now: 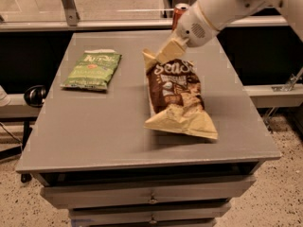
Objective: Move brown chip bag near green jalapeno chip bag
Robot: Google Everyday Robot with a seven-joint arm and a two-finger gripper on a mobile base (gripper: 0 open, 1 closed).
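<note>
The brown chip bag (176, 97) is near the middle of the grey table (118, 136), its top corner lifted and its tan bottom edge resting on the surface. My gripper (166, 52) is shut on the bag's top left corner, with the white arm coming in from the upper right. The green jalapeno chip bag (91, 70) lies flat at the table's left side, a short gap to the left of the brown bag.
A red soda can (179, 12) stands at the table's far edge, partly hidden behind my arm. Drawers (151, 200) sit under the table front. A metal rail (94, 23) runs behind the table.
</note>
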